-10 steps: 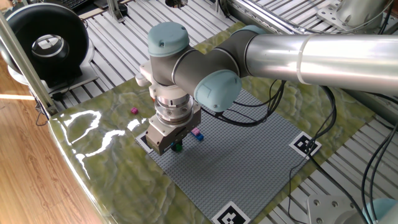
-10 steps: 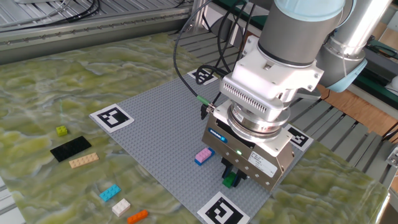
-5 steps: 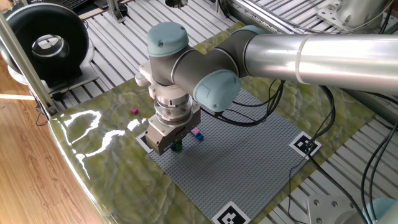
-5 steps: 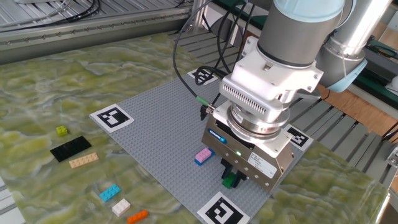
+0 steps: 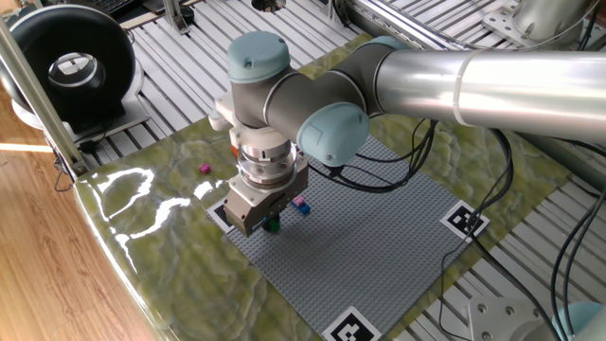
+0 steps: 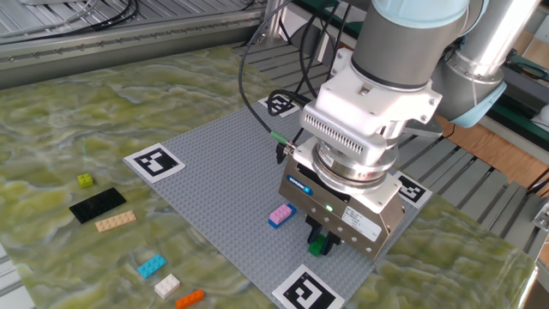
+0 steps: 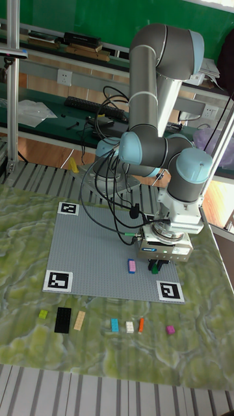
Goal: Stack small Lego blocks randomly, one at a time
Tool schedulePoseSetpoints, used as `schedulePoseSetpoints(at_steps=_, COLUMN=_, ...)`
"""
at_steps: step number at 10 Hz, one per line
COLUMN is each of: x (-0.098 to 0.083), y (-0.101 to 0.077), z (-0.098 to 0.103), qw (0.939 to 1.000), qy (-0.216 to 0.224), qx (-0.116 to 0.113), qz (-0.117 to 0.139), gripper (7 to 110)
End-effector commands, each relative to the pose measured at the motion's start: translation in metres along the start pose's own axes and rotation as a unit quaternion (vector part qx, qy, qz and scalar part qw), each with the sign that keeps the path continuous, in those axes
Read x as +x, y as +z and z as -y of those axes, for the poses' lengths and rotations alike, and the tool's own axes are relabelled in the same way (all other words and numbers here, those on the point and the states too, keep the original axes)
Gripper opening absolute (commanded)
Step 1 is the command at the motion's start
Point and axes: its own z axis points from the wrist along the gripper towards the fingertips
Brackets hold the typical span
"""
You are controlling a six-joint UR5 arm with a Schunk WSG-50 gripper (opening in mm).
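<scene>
Gripper [image 6: 323,243] clamped on green block [image 6: 318,247], low over grey baseplate [image 6: 214,180] near its marker-tag corner. Pink-on-blue stack [image 6: 280,215] stands just beside.

Table [image 6: 103,112] surface: green marbled covering. Directly on it: grey baseplate [image 6: 214,180]; black plate [image 6: 96,204]; tan [image 6: 115,221], lime [image 6: 85,180], cyan [image 6: 151,266], white [image 6: 166,285], orange [image 6: 190,298] and magenta [image 7: 170,329] blocks

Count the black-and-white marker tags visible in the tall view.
3: one marker tag at the grey baseplate's far-left corner, one at its near-left corner, one at its near-right corner. The arm may hide a fourth.
</scene>
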Motion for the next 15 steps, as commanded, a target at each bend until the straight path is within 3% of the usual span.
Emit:
schedulePoseSetpoints(at_steps=1, x=-0.0019, y=0.0018, z=-0.0080, qw=0.9996, qy=-0.015, qx=-0.025, qz=0.004, gripper=22)
schedulePoseSetpoints(at_steps=15, x=-0.0051, y=-0.0047, z=-0.0027, qw=0.9998, qy=-0.013, qx=-0.014, qz=-0.001, gripper=22)
